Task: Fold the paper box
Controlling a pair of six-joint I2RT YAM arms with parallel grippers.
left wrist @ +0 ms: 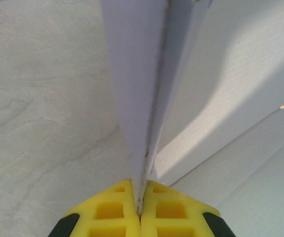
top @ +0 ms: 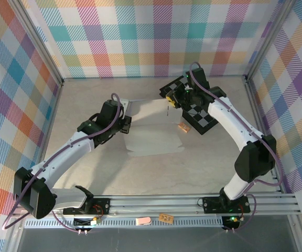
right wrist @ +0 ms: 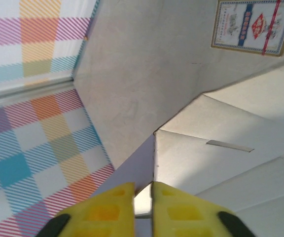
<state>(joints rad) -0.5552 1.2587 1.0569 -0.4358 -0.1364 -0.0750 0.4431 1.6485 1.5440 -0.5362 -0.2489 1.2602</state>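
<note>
Left fingers pinch a raised flap of the paper box; right fingers, nearly closed, are closing at its far corner.

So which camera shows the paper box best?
Top external: it shows the whole paper box sheet from above. Left wrist shows a flap pinched in the left claw; right wrist, a corner at the right claw.

Black-and-white checkerboard on the table, small orange card pack just beside it — plaid walls
</note>
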